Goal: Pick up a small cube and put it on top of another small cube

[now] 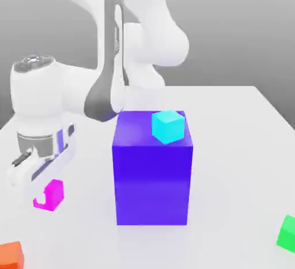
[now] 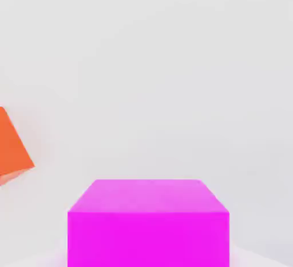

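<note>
Small cube point(image 1: 53, 194) one, magenta; one cyan cube point(image 1: 167, 127), one orange cube point(image 1: 11, 254).

Open table point(image 1: 242, 147) lies at the big blue-violet block's point(image 1: 152, 178) three o'clock; at its nine o'clock, the magenta cube point(image 1: 53, 194) sits apparently hemmed by the gripper point(image 1: 34, 190).

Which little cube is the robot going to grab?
Find the big blue block in the middle of the white table. On the exterior view's left of it, by the gripper, sits the small pink cube. No other cube is pink.
</note>
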You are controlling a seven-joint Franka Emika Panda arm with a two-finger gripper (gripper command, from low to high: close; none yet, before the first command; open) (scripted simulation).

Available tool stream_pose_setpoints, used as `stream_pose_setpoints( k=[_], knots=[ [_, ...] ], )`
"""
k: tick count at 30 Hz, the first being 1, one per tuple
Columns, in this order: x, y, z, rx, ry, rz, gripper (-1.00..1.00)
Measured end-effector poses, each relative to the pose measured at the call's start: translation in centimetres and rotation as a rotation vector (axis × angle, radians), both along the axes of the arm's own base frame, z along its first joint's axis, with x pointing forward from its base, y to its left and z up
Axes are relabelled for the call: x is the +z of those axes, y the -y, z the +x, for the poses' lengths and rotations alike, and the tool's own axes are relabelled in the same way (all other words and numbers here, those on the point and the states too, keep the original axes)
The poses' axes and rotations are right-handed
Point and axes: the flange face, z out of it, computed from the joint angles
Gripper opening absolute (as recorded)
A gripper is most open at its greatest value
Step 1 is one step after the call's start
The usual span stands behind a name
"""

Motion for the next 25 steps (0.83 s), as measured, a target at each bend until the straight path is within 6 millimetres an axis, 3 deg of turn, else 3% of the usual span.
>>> stream_pose_setpoints(
  k=[4,9,13,17,18,20,21,25],
  knots=[
    [1.0,-9.8,5.2,0.213,0.02,0.003,-1.0],
    [0.9,-22.2,6.6,0.375,-0.012,0.049,-1.0],
    [1.1,-32.2,4.9,0.517,-0.05,0.073,-1.0],
    [2.0,-42.4,0.4,0.753,-0.081,0.036,-1.0],
    [1.3,-44.1,-0.6,0.798,-0.085,0.026,-1.0],
    [-1.2,-45.4,-1.3,0.831,-0.088,0.018,-1.0],
    [-2.6,-45.6,-1.5,0.838,-0.089,0.017,1.0],
    [-2.6,-45.6,-1.5,0.838,-0.089,0.017,1.0]
  ],
)
